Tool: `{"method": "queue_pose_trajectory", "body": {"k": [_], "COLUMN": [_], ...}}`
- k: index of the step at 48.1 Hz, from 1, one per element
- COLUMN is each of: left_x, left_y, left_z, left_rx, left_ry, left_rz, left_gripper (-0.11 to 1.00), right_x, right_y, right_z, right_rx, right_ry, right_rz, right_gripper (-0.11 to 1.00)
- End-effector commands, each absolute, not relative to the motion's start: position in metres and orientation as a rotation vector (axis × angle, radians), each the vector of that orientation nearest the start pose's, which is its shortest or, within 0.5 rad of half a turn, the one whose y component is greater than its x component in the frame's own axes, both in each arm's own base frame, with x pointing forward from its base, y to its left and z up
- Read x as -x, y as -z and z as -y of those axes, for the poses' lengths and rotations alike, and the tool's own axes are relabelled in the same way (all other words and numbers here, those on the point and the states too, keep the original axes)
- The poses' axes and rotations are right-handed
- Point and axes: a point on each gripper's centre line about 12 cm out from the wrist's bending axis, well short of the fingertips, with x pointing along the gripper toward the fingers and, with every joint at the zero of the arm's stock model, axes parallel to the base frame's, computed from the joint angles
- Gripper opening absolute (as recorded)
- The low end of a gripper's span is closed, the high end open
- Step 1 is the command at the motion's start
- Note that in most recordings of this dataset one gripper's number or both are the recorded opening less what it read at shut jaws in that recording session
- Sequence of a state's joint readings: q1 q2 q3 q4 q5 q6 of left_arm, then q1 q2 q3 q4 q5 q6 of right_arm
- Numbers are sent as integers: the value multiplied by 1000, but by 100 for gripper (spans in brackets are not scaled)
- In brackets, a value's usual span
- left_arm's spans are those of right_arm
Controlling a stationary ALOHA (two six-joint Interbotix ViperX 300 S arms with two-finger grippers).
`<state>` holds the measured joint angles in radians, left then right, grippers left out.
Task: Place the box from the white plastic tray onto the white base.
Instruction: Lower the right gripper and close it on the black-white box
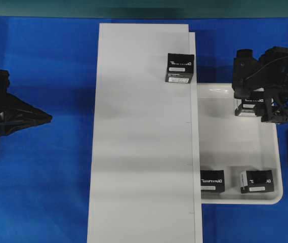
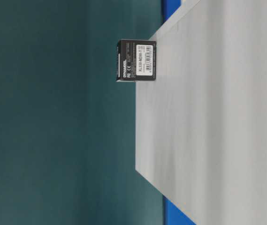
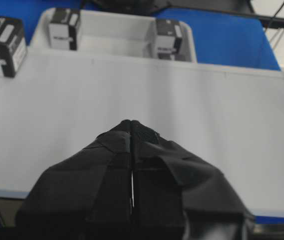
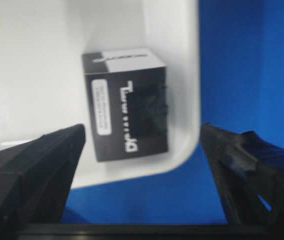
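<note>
One box (image 1: 179, 68) sits on the white base (image 1: 144, 142), up at its 1 o'clock corner. Three more boxes stay in the white plastic tray (image 1: 235, 152), at 3 o'clock from it. The right gripper (image 4: 142, 145) hangs over one, fingers wide apart. The left gripper (image 3: 132, 125) is pressed together, holding nothing.

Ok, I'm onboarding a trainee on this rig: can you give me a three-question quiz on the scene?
1. How many small black cuboid boxes sit in the glossy white rimmed tray?
2. True or false: the long flat white board holds one box.
3. The right gripper is: A open above a box, B shut on it, C out of view?

Key: 1. three; 2. true; 3. A
</note>
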<state>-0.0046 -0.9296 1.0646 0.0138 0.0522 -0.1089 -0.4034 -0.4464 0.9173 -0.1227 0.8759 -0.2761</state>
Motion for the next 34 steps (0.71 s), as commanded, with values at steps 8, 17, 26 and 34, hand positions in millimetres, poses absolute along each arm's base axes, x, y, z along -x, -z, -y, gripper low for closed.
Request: {"method": "queue_pose_trajectory", "body": {"k": [8,17,26,34], "left_x": [-212,-212,-212,-212], "left_y": [-301,-302,-301,-301], "left_z": [1,1,1,0], "left_rx": [94,94,94,95], "left_ry": [-4,-4,-4,-7], "left_rz": [-166,-164,-164,-166], "left_gripper": [-6,-6,-6,-6], "right_x": [-195,-197,-198,-201], "right_y": [-154,-142,-126,-119], "right_z": [101,104,102,102], "right_rx": [71,68,31,20], "right_ry": [167,162,155,154], "right_rz": [-1410,-1417,-1420,-1410], "right_gripper": [100,100,100,100]}}
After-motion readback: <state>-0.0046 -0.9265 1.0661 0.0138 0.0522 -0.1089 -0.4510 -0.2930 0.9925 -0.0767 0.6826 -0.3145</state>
